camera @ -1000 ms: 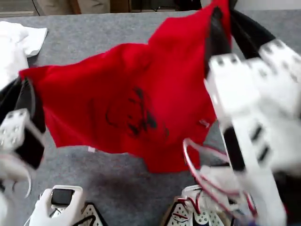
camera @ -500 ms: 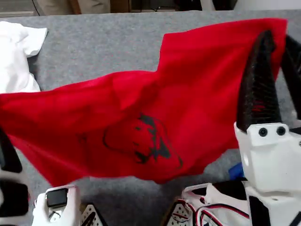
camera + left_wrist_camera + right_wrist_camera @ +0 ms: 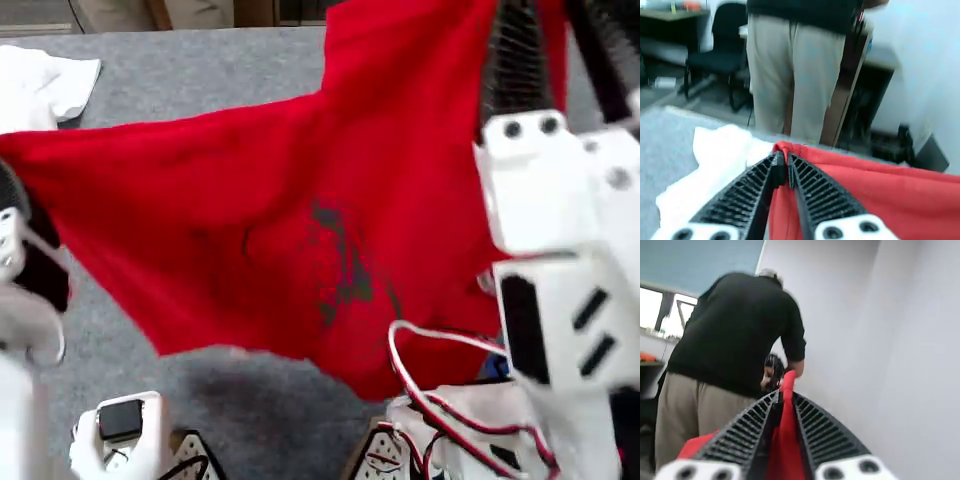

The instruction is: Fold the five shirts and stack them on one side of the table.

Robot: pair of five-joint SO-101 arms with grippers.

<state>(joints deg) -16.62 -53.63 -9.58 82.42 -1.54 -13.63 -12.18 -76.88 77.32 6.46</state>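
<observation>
A red shirt [image 3: 300, 220] with a dark print hangs spread above the grey table [image 3: 200, 80], held up at two corners. My left gripper [image 3: 786, 162] is shut on one corner of the red shirt [image 3: 865, 190], at the left side of the high view. My right gripper [image 3: 784, 395] is shut on another corner of the red shirt [image 3: 785, 440], raised high at the right of the high view. White shirts [image 3: 40, 85] lie bunched at the table's back left, also seen as white shirts [image 3: 705, 165] below the left gripper.
The right arm's white body [image 3: 560, 260] with red and white cables looms large at the front right. Both arm bases [image 3: 120, 435] stand at the near edge. A blue thing [image 3: 492, 368] peeks out below the shirt.
The right gripper has lifted its corner higher, out past the top edge of the high view. The shirt has swung up and hangs more steeply; the left corner stays at the left edge.
</observation>
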